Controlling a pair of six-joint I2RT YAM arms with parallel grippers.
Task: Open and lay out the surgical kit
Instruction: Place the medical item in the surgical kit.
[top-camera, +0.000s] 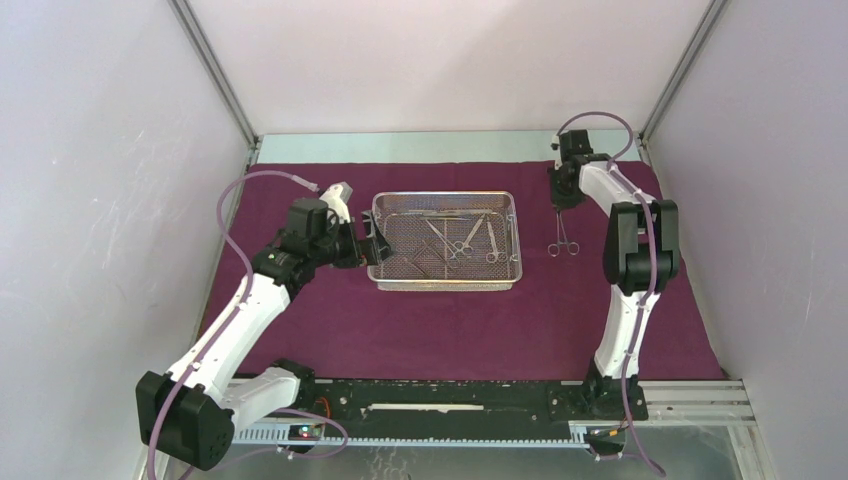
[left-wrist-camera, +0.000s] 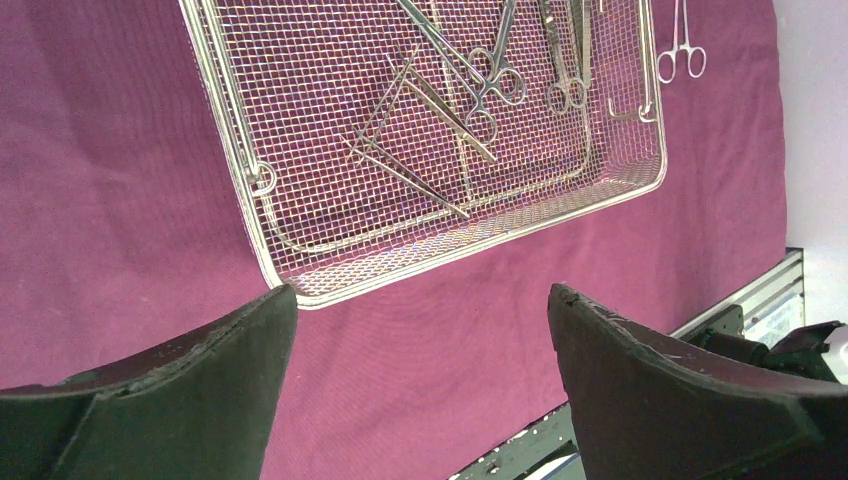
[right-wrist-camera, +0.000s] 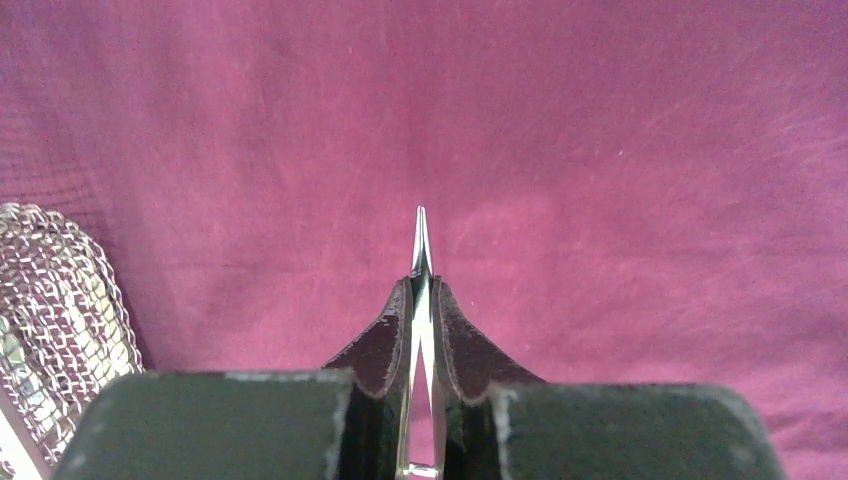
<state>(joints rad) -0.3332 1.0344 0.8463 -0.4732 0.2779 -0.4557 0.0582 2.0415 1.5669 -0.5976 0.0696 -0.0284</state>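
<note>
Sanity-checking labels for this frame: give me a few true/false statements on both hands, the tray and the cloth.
1. The right hand is shut on a slim steel ring-handled clamp. True.
2. The left hand grips the rectangular silver wire-mesh tray. False: it is open and holds nothing, at the tray's left end.
3. The tray is empty. False: several steel instruments lie in it.
4. The maroon-purple cloth is spread out under the tray. True.
5. The held clamp is over the tray. False: it is right of the tray, over the cloth.
</note>
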